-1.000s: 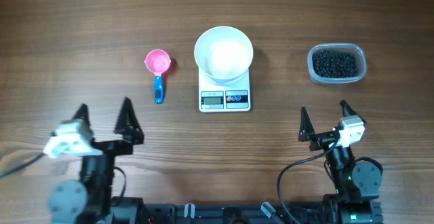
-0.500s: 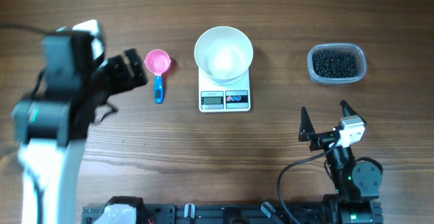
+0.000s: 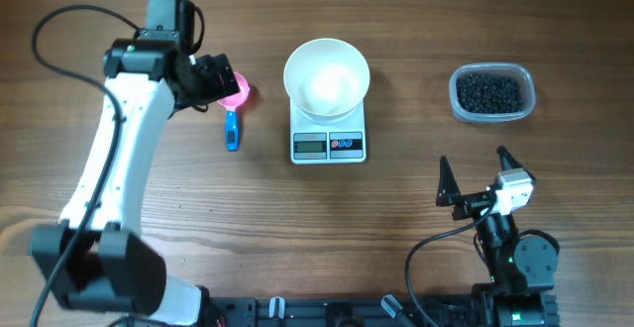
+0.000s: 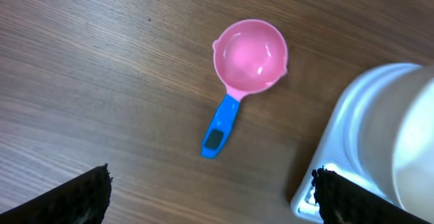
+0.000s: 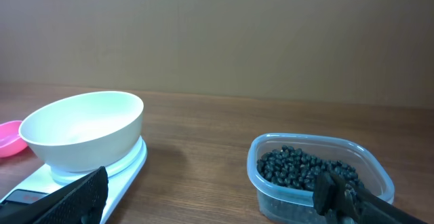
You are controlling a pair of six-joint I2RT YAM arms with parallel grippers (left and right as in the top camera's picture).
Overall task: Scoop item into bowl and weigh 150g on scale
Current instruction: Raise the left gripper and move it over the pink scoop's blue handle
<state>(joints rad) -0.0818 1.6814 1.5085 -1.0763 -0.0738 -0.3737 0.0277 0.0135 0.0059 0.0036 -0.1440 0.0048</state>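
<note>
My left gripper [image 3: 220, 79] has swung from 8 o'clock to the pink scoop [image 4: 249, 56] at 10, jaws wide, ready to grab. The right gripper [image 3: 474, 176] waits wide at 5. The beads [image 3: 487, 93] sit at 2, and the bowl [image 3: 327, 74] is empty on the scale [image 3: 328, 146].

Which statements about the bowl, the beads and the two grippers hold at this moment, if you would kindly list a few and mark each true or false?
1. The white bowl sits on the scale. True.
2. The bowl already holds some beads. False: it looks empty, and the beads are in the clear tub.
3. The left gripper is open above the pink scoop, which lies on the table ungripped. True.
4. The right gripper is shut on the tub. False: it is open, holds nothing, and is well apart from the tub.
</note>
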